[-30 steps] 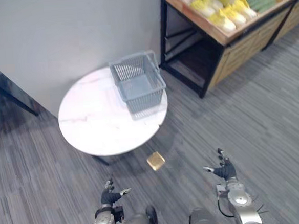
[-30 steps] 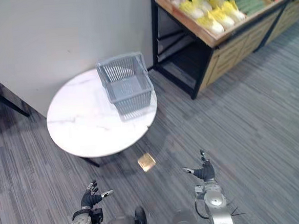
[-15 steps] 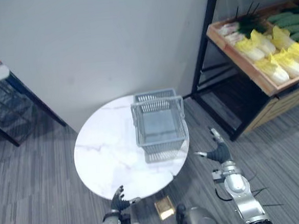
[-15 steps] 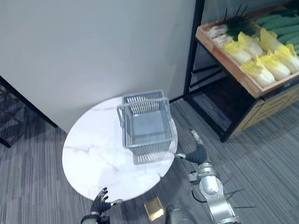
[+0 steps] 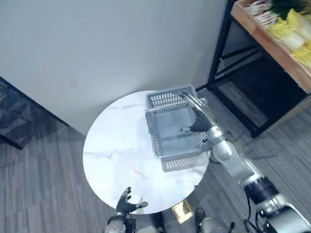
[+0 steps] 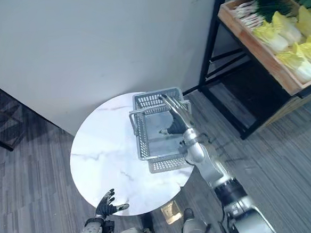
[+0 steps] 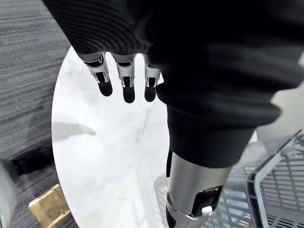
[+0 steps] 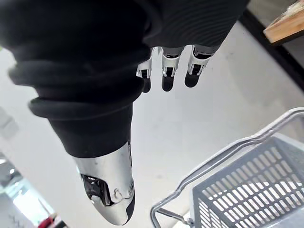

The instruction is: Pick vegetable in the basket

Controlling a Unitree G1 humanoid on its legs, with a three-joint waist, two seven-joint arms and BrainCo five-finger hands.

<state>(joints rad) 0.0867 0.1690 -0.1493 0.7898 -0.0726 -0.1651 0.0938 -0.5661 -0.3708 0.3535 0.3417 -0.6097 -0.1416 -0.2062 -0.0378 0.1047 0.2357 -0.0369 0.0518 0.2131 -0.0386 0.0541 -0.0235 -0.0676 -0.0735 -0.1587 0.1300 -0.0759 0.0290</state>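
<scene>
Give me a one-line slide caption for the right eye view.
Open right hand hovers over the empty grey basket on the round white table, vegetable shelf beyond.

Up on the head, two eyes side by side, looking steeply down from high above, both at the same round table [image 5: 115, 151] and grey basket [image 5: 183, 162]. On each wrist, very near: along the left hand [image 7: 124, 76] to the table top, along the right hand [image 8: 167, 71] to the basket's rim.

Grey mesh basket [image 5: 181, 163] upright, prob. empty, directly under right hand [image 5: 198, 122]. Yellow-white cabbages [image 6: 288, 32] lie well apart, to hand's right.
</scene>
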